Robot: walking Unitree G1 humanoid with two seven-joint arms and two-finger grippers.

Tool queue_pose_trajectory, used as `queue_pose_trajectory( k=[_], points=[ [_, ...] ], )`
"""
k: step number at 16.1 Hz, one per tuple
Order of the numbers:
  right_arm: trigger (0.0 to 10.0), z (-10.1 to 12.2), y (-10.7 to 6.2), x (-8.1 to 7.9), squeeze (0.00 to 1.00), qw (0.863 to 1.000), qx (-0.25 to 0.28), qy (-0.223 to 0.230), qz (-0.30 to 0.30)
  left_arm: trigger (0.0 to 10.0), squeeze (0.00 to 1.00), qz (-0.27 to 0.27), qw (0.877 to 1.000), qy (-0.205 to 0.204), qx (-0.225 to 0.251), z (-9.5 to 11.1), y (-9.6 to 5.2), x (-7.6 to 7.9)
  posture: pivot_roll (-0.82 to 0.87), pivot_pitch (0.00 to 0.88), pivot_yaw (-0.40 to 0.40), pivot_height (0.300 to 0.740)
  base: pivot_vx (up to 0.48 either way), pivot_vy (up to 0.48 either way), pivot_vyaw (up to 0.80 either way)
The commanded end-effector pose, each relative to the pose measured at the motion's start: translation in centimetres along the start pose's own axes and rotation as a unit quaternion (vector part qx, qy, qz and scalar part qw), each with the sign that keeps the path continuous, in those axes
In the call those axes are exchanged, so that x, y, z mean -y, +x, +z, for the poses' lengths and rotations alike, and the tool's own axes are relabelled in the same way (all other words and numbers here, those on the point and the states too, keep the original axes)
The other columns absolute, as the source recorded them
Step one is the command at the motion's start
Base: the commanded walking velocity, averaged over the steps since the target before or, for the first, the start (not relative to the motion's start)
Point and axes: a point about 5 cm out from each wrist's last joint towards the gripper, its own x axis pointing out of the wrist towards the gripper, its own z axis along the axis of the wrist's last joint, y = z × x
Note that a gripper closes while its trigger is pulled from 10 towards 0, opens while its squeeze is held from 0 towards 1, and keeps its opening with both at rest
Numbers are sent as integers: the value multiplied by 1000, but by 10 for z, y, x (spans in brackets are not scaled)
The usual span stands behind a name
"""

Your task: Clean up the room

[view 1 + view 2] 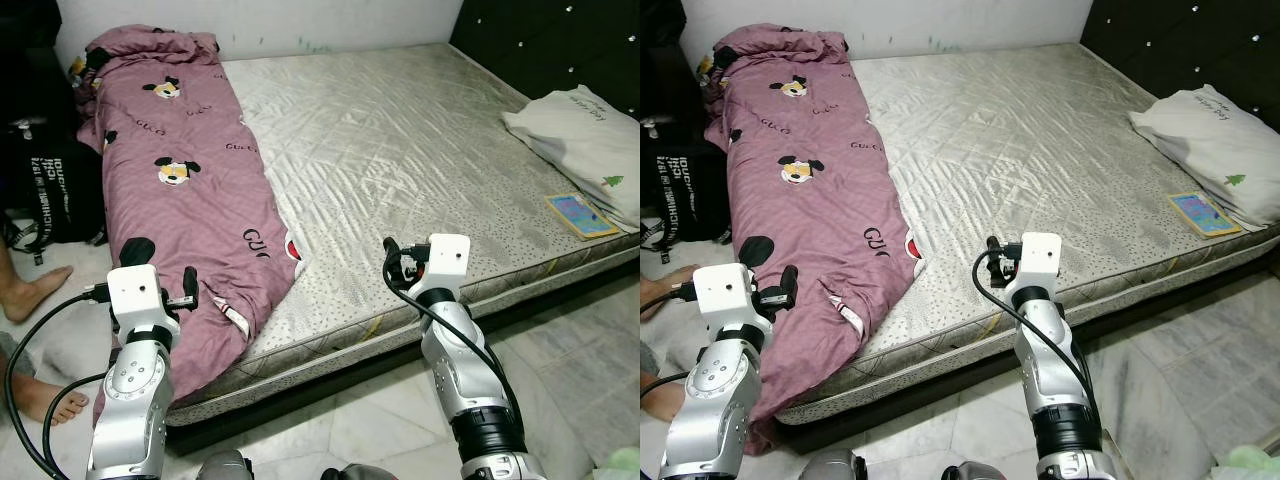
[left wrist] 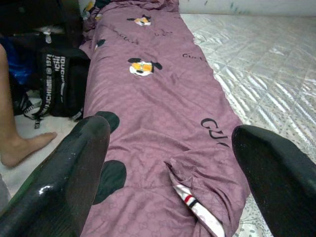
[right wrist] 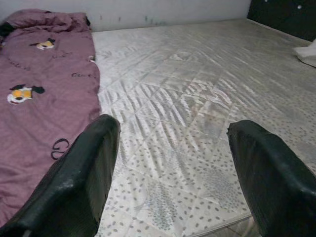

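**Quilt lies dead ahead of the left jaws, running away up the bed**

Both silver arms rise from the bottom of the head views, raised over the foot edge of the bed. Nearest is the left gripper (image 1: 188, 287), jaws wide and holding nothing, poised just above the near end of the purple cartoon-print quilt (image 1: 190, 190). That quilt is the likely thing to tidy: it lies as a long roll on the robot's left side of the bare mattress (image 1: 400, 150), its long axis running straight away from the jaws toward the far wall, its near end spilling over the mattress edge. So the left arm is plainly the nearer one; a folded flap with a striped lining (image 2: 197, 210) sits just beyond its fingertips.

The right gripper (image 1: 390, 262) hovers over bare mattress, jaws also wide and empty, well apart from the quilt.

A pillow (image 1: 585, 140) and a small colourful book (image 1: 580, 214) rest near the bed's right side. A black bag (image 1: 50, 190) stands on the floor left of the bed, beside a person's bare feet (image 1: 35, 292).

Hard to judge: how much quilt hangs below the edge, and what lies under its bunched far end.
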Motion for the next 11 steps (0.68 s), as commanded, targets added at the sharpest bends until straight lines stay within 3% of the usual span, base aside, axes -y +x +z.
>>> queue_pose_trajectory(
  k=[1, 5, 11],
  points=[
    [10000, -1, 1, 1, 0, 1000, -8, 3, 0, 10000, 0, -8, 1000, -7, 15, 6, 1, 2, 120, 16, -66, 740, 0, 0, 0],
    [10000, 0, 1, 0, 0, 1000, -7, -6, 7, 10000, 0, -23, 999, -11, 23, 8, 1, 6, 117, 16, -64, 740, 0, 0, 145],
    [10000, -1, 3, -1, 0, 1000, -13, -10, 9, 10000, 0, -28, 999, -13, 27, 10, 2, 7, 122, 9, -68, 740, 348, 0, 0]
  ],
)
